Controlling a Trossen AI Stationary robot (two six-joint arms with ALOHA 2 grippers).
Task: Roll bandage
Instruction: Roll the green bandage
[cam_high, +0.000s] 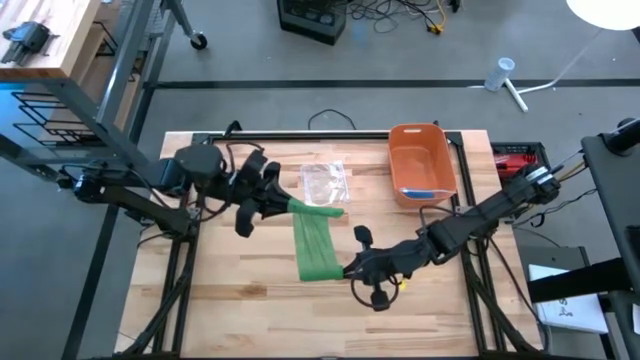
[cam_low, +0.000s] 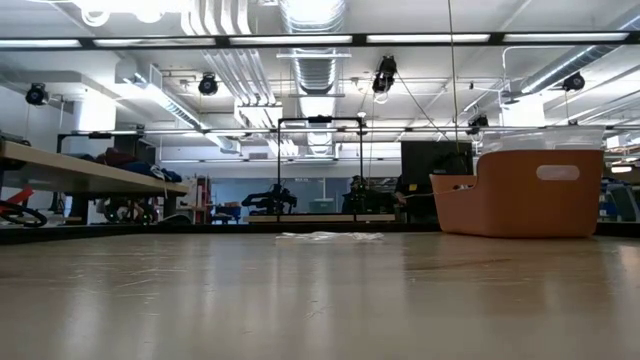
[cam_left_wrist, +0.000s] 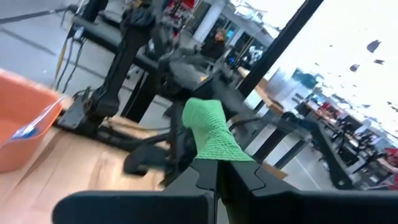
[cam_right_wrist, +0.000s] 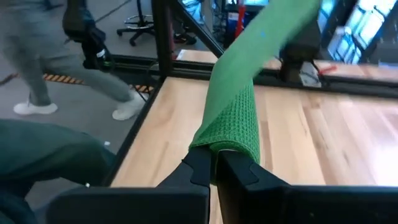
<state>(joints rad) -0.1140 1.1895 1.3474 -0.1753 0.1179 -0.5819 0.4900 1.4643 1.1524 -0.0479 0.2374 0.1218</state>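
The green bandage (cam_high: 315, 243) hangs stretched over the table (cam_high: 240, 300) centre, between both arms. The left gripper (cam_high: 284, 205) is clamped on its far end, the right gripper (cam_high: 349, 270) on its near end. Only the near end looks rolled yet. If the arms pull apart unevenly, the mesh could slip from one pinch and drop slack, spoiling the roll

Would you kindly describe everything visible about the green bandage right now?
The green bandage is a woven, waffle-textured strip, partly rolled and stretched between both arms above the wooden table. The left gripper is shut on its far end, where it bunches narrow; the right gripper is shut on its near corner. Nothing else touches it.
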